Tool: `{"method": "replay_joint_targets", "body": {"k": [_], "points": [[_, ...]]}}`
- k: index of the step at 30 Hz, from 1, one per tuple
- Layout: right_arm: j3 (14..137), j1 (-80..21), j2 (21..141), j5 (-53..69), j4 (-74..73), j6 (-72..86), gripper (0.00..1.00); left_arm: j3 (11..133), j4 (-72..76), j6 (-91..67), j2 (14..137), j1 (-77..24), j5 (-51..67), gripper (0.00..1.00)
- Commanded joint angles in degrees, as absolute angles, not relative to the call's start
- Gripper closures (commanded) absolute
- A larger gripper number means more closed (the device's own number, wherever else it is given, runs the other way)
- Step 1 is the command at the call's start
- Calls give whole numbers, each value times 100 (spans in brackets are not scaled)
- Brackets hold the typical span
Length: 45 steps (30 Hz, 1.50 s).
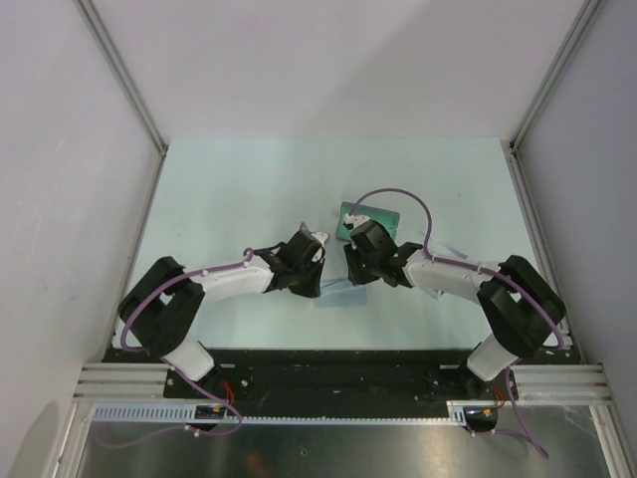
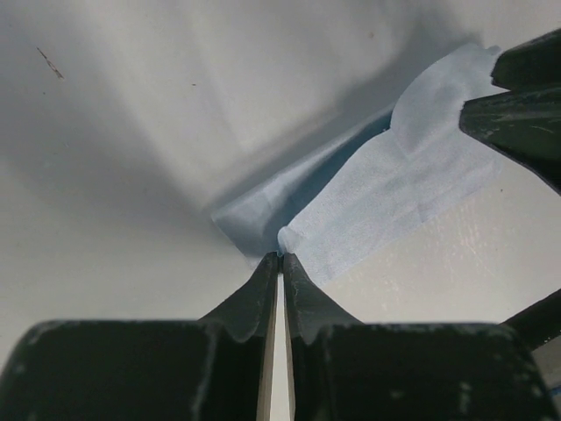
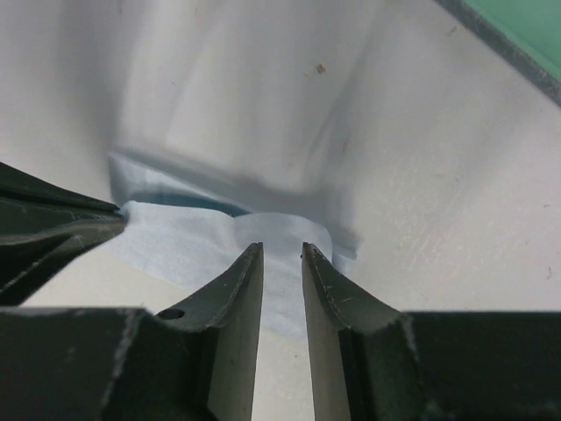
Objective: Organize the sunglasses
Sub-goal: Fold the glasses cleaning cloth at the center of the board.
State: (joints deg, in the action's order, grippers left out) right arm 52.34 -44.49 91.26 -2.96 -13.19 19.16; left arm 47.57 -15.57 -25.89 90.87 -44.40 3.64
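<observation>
Handling step: the left pincer (image 2: 280,256) is clamping its jaws together on a corner of the blue cloth (image 2: 386,193), which is standing up to its tips. Judging by this, the cloth is being worked rather than the sunglasses.
Sunglasses: not showing in any view, so I cannot tell where they are lying.
Cloth: lying just ahead of the left pincer's tips and running off to its right, with one fold casting a dark shadow beneath.
Right pincer (image 3: 282,248): hovering with jaws a little apart and gripping nothing, the cloth's edge lying just under and beyond its tips.
Next move: probably calling for the right pincer to be closing low on that edge, to catch the thin fabric.
Green rectangle (image 3: 517,35): sitting beyond the right pincer, off to its right, apart from the cloth.
In the way: the two pincers are working close together, risking a knock.
</observation>
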Motion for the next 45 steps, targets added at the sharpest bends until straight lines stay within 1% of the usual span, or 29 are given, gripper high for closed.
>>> {"method": "replay_joint_targets", "body": {"k": [1,4,10,16,17,19,20,22,23,29,36,41,42,45], "points": [[5247,-4377,9008,-106,-555,2144,70,4711,-1468,-2496,8745,-4482,440,90],[5343,-4298,9350,184,-431,2250,70,4693,-1468,-2496,8727,-4491,466,90],[5449,-4280,9720,536,-343,2390,71,4667,-1459,-2531,8745,-4491,580,82],[5449,-4289,9782,659,-281,2461,73,4562,-1450,-2540,8605,-4491,615,71],[5441,-4298,9774,650,-307,2461,73,4544,-1459,-2531,8561,-4491,615,66],[5440,-4307,9721,624,-421,2435,73,4491,-1450,-2540,8491,-4491,598,63],[5449,-4315,9712,581,-474,2417,73,4483,-1441,-2540,8421,-4491,580,58],[5449,-4359,9659,475,-650,2373,73,4474,-1450,-2566,8359,-4491,519,55],[5441,-4385,9642,431,-720,2356,73,4482,-1459,-2566,8315,-4491,510,53],[5449,-4588,9405,44,-1133,2294,75,4632,-1450,-2637,8183,-4491,484,48],[5440,-4658,9114,-184,-1423,2329,75,4816,-1459,-2786,8288,-4482,360,46],[5441,-4667,9035,-325,-1424,2329,70,4887,-1450,-2883,8508,-4483,308,46],[5440,-4676,9018,-369,-1415,2355,67,4895,-1468,-2900,8517,-4482,264,46],[5440,-4641,8983,-404,-1362,2373,65,4904,-1459,-2918,8517,-4482,150,45]]}}
